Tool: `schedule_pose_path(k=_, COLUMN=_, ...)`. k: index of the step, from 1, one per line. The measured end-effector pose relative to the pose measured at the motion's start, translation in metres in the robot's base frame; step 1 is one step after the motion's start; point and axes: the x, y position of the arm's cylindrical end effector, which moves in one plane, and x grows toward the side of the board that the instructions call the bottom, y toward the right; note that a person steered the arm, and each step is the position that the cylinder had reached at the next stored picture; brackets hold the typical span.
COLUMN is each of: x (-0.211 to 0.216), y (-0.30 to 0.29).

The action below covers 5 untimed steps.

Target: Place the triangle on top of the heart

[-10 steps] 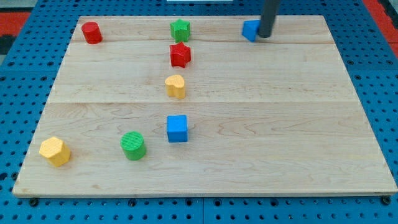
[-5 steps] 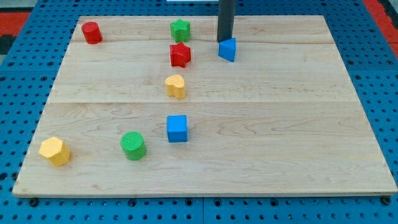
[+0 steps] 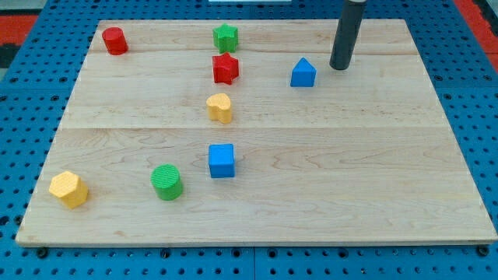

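Note:
The blue triangle block (image 3: 303, 73) lies on the wooden board (image 3: 350, 171), right of centre near the view's top. The yellow heart block (image 3: 220, 107) lies to its lower left, about a hundred pixels away. My tip (image 3: 338, 67) is on the board just to the right of the blue triangle and slightly above it, with a small gap between them. The rod rises toward the view's top.
A red star-like block (image 3: 226, 68) sits left of the triangle, above the heart. A green star block (image 3: 226, 36) and a red cylinder (image 3: 115, 40) are near the top. A blue cube (image 3: 222, 160), green cylinder (image 3: 166, 182) and yellow hexagon (image 3: 69, 189) lie lower left.
The blue triangle has moved from the top edge down and left, then slightly right and down. My tip swung left behind it, then back to its right side.

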Motion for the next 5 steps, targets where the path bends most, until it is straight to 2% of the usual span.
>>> schedule_pose_path(k=2, x=-0.014, y=-0.044)
schedule_pose_path(k=5, x=-0.015, y=-0.043)
